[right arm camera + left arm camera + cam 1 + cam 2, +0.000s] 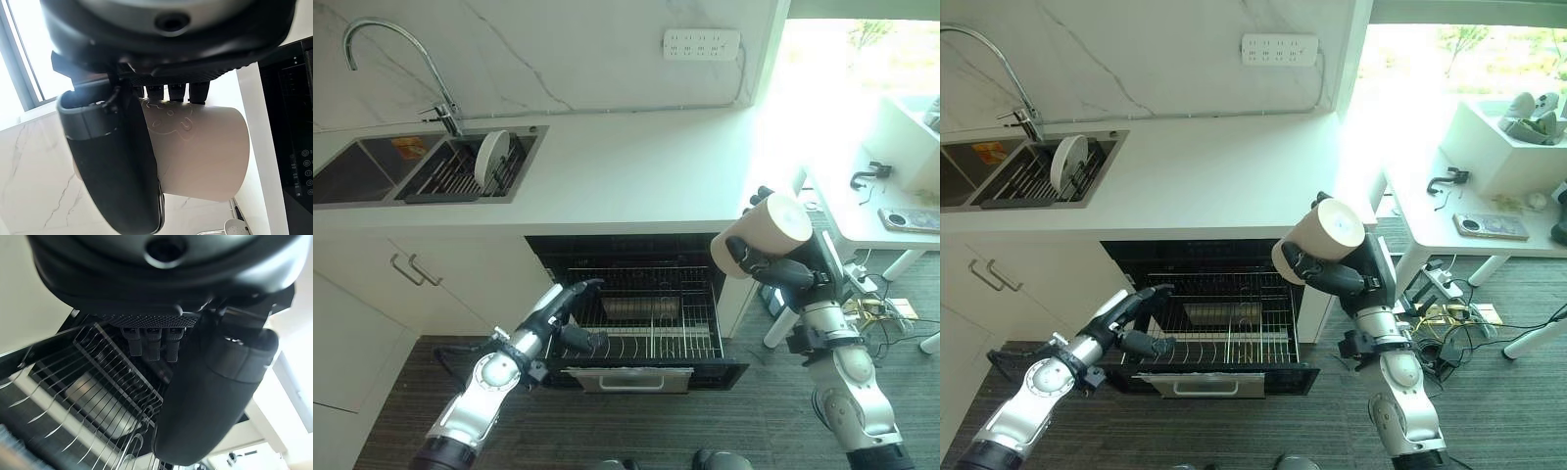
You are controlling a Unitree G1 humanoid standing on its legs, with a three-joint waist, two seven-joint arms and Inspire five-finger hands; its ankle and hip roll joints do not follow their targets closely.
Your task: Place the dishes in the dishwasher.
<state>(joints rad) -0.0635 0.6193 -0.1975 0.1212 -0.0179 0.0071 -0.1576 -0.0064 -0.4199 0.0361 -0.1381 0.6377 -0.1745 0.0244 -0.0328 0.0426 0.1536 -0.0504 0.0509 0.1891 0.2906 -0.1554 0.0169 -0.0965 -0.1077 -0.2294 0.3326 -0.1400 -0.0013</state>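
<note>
The right hand (773,266) is clamped around a cream cup (766,233), held above and right of the open dishwasher rack (651,313). The left hand (570,304), fingers relaxed, is held at the rack's left edge.

Blown-out window glare (upper right)

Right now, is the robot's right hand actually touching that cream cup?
Touching. The right wrist view shows the right hand with thumb and fingers wrapped round the cream cup, no gap.
</note>
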